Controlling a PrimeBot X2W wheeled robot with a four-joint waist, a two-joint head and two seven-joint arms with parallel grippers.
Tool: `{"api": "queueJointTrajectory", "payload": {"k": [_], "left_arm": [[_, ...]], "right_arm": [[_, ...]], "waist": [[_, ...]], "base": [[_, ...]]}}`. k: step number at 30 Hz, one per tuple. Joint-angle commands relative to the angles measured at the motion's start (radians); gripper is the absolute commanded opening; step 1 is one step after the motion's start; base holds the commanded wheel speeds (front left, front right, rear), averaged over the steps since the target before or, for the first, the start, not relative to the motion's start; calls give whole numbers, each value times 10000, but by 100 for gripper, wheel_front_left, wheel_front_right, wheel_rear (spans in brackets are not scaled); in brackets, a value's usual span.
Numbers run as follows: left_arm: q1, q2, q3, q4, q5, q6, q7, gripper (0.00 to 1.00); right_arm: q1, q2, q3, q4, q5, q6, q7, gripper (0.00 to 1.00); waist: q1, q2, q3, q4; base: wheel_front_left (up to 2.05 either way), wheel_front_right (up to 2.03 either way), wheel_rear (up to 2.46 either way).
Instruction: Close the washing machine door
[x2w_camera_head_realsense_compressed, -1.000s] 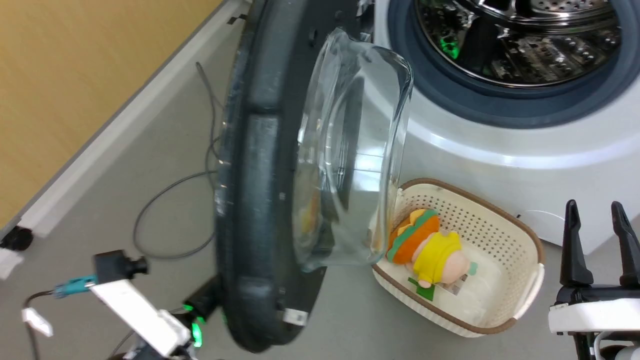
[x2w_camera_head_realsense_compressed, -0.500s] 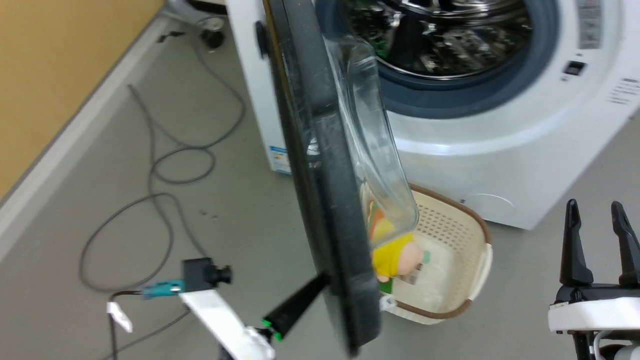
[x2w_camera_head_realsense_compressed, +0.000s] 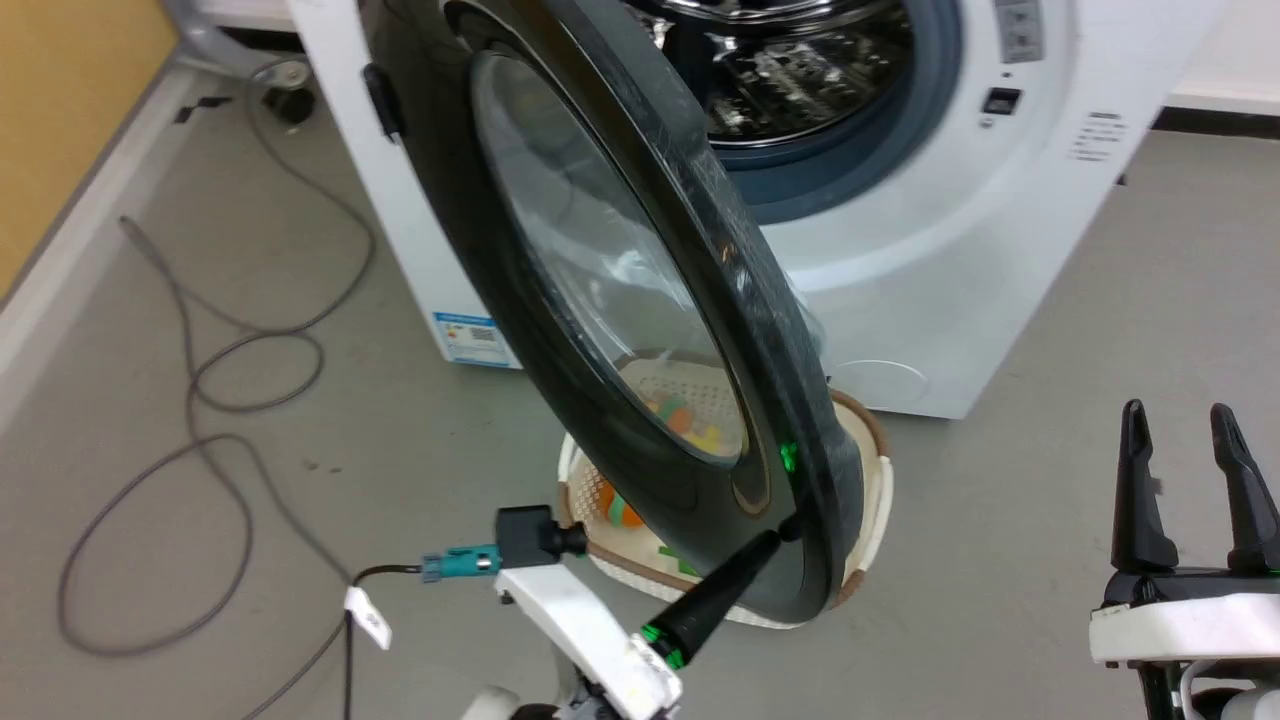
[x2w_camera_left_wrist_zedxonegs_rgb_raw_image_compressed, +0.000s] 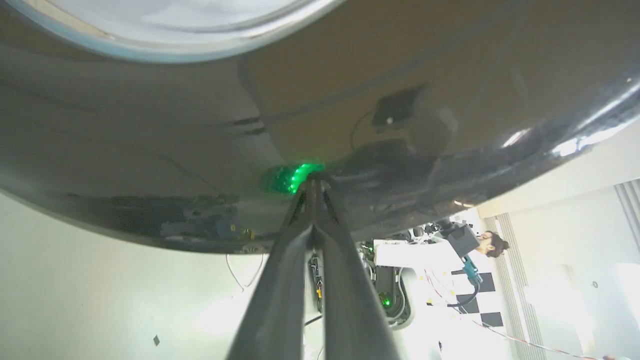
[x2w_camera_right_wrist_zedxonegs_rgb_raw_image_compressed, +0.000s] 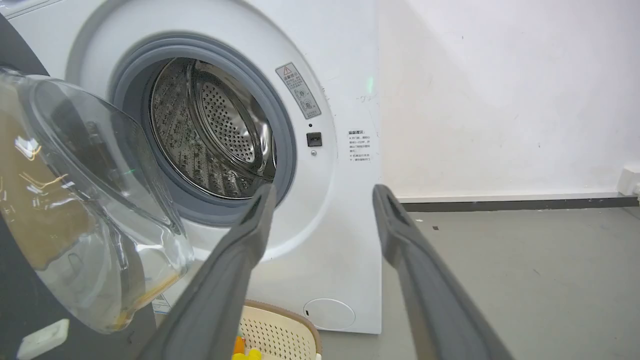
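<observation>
Down low in the head view, the left gripper (x2w_camera_head_realsense_compressed: 782, 532) has its two dark fingers squeezed tight together with nothing between them. Their tip touches the shiny black outside of the washing machine door (x2w_camera_head_realsense_compressed: 600, 290), near its bottom edge (the left wrist view shows the same touch, with a green glow on the black). Off to the right, the right gripper (x2w_camera_head_realsense_compressed: 1178, 415) hangs with its fingers apart and holds nothing.

Just behind the door, a cream plastic basket (x2w_camera_head_realsense_compressed: 878, 490) sits on the floor. It cannot be told whether the door clears it. Farther back stands the washing machine (x2w_camera_head_realsense_compressed: 960, 250), with its round hole open and the steel drum (x2w_camera_head_realsense_compressed: 790, 60) showing.

The door is about half swung and not yet shut, so the step in hand looks like the push itself. The next move is for the left gripper to open and pull back from the door. The face is slick and the tip could slide off, and the latch likely needs a firm last press.
</observation>
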Motion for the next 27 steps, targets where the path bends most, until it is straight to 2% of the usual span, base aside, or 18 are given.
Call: {"api": "queueJointTrajectory", "payload": {"k": [1, 6, 10, 17, 20, 22, 27], "left_arm": [[-169, -5, -81, 88, -69, -46, -77, 0], [-404, 204, -501, 429, -172, -46, -668, 0], [-619, 814, -779, 217, 364, -46, -1647, 0], [-1228, 2371, -1509, 691, 2567, -46, -4410, 0], [-1463, 2704, -1217, 1407, 3549, -38, -4999, 0], [-1573, 2738, -667, 1725, 4361, 256, -5111, 0], [-1211, 2300, 1897, 1039, 7315, 1786, -5132, 0]], "right_arm": [[-84, 11, 14, 13, 55, 8, -42, 100], [-21, 11, 20, 81, 99, 8, -42, 100], [75, 11, 82, 141, 172, 8, -42, 100], [206, 11, 8, 159, 307, 8, -42, 100], [260, 11, -60, 143, 329, 8, -42, 100], [285, 11, -91, 118, 343, 8, -42, 100], [362, 11, -149, 9, 359, 8, -42, 100]], "waist": [[0, 0, -33, -83], [0, 0, -169, -244], [0, 0, -306, -247], [0, 0, -664, -95], [0, 0, -832, 10], [0, 0, -932, 76], [0, 0, -1089, 246]], "base": [[0, 0, 0], [0, 0, 0], [0, 0, 0], [0, 0, 0], [0, 0, 0], [0, 0, 0], [0, 0, 0]]}}
